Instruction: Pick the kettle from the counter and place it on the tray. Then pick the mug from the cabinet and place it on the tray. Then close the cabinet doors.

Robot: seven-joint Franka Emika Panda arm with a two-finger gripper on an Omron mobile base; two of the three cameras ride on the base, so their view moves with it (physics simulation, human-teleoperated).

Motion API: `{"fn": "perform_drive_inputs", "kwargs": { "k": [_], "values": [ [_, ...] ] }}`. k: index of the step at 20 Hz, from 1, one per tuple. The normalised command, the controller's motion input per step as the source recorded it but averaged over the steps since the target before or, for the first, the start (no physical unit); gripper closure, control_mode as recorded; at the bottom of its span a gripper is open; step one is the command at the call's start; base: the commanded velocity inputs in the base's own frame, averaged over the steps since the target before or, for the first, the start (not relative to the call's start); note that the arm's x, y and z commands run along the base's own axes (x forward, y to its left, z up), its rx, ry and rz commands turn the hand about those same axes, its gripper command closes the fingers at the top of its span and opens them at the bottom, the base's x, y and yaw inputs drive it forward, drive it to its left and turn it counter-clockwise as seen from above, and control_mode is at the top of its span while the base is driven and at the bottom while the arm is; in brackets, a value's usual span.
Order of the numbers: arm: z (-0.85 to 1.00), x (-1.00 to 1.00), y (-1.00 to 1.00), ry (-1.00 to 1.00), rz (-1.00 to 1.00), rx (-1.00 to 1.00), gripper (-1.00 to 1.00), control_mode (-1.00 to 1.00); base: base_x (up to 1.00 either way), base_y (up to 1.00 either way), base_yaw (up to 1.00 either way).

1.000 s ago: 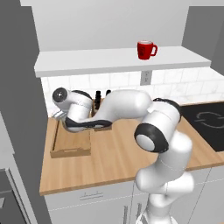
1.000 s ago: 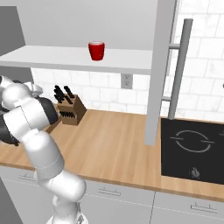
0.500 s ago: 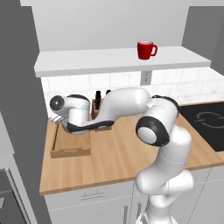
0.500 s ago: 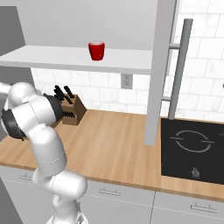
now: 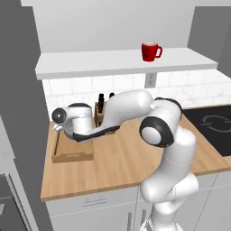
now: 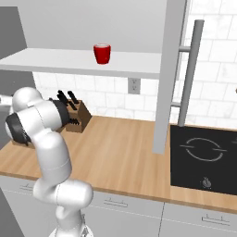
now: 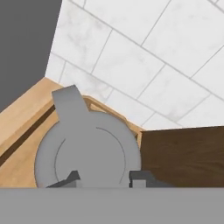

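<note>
Hand view: gripper (image 7: 103, 178) pinching round, smooth grey metal kettle (image 7: 87, 151) over rimmed pale wooden tray (image 7: 111, 113).

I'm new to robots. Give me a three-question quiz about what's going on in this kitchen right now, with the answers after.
1. True or false: the red mug stands on the cabinet's grey floor panel.
2. What does the hand view show between the claw tips? A) the knife block B) the kettle C) the stove
3. Fill in: the kettle sits over the wooden ____ at the counter's left end.

Key:
1. True; the mug has not been fetched yet.
2. B; the grey kettle lies right under the tips, with the dark knife block beside it.
3. tray.
</note>
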Motion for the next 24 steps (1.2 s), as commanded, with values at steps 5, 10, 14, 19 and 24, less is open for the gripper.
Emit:
{"fn": "perform_drive_inputs", "kwargs": {
  "k": [5,10,14,19,24],
  "values": [
    [-0.22,0.17,0.00,-0.08,0.00,0.00,1.00,-1.00,0.00,0.00,0.00],
    [-0.22,0.13,0.00,-0.03,0.00,0.00,-1.00,-1.00,0.00,0.00,0.00],
    [-0.15,0.00,-0.05,0.00,0.00,0.00,-1.00,-1.00,0.00,0.00,0.00],
    [-0.02,0.00,-0.02,0.00,-0.01,0.00,-1.00,-1.00,0.00,0.00,0.00],
    [0.03,0.00,-0.05,0.00,-0.01,0.00,-1.00,-1.00,0.00,0.00,0.00]
  ]
}}
